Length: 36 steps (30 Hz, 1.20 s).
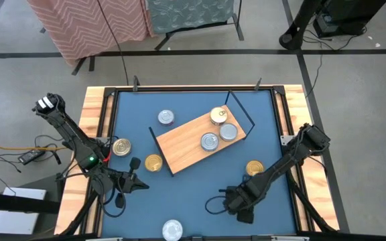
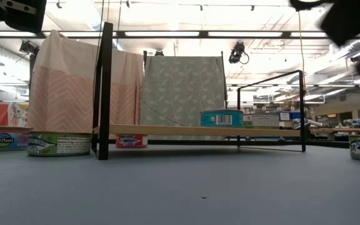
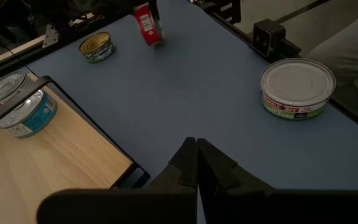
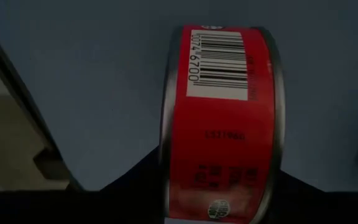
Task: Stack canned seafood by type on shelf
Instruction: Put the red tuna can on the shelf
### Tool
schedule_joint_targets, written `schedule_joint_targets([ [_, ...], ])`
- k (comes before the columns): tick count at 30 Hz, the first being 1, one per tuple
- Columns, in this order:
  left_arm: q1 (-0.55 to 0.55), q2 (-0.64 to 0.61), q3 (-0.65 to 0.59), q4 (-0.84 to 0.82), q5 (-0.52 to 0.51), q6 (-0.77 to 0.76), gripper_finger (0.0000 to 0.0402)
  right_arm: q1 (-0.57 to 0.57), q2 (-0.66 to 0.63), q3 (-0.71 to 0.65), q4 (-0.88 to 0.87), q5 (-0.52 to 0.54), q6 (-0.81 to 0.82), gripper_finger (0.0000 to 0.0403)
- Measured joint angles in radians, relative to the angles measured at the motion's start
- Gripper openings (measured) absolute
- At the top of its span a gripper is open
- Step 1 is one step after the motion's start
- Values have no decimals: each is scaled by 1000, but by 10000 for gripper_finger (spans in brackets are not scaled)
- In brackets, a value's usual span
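Blue table [image 1: 186, 201] seen from above, rimmed in wood, with a light-wood shelf [image 1: 186, 144] lying at an angle near the middle. Three tins [image 1: 218, 127] sit on the shelf toward its right end. Loose tins lie around it: one silver [image 1: 165, 118] above the shelf's left end, two gold [image 1: 121, 147] to its left, one gold [image 1: 254, 168] to its lower right, one silver [image 1: 172, 229] at the near edge. The left gripper [image 1: 138, 183] sits low left, the right gripper [image 1: 228, 199] low right.

Low view: the shelf's black wire frames [image 2: 105, 94] stand in front; a blue-labelled tin [image 2: 221, 118] rests on the board, a green-labelled tin [image 2: 59, 144] on the table at left.

Left wrist view: its fingers [image 3: 194, 165] are pressed together, holding nothing, beside the shelf's corner. A silver-lidded tin [image 3: 297, 87] is near.

Right wrist view: a red-labelled tin [image 4: 222, 124] stands on edge, pinched between the fingers, above the blue table.
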Motion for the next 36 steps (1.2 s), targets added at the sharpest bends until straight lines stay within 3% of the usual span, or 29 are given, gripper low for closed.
schedule_joint_targets([
  [7,0,0,0,0,0,0,4,-71,0,128,-100,153,-147,142],
  [13,0,0,0,1,0,0,4,-140,0,229,-158,376,-318,142],
  [23,0,0,0,17,0,3,4,-229,0,252,-165,699,-576,142],
  [30,0,0,0,16,0,4,4,-253,8,252,3,873,-699,142],
  [36,0,0,0,16,0,4,4,-275,65,252,198,859,-816,142],
])
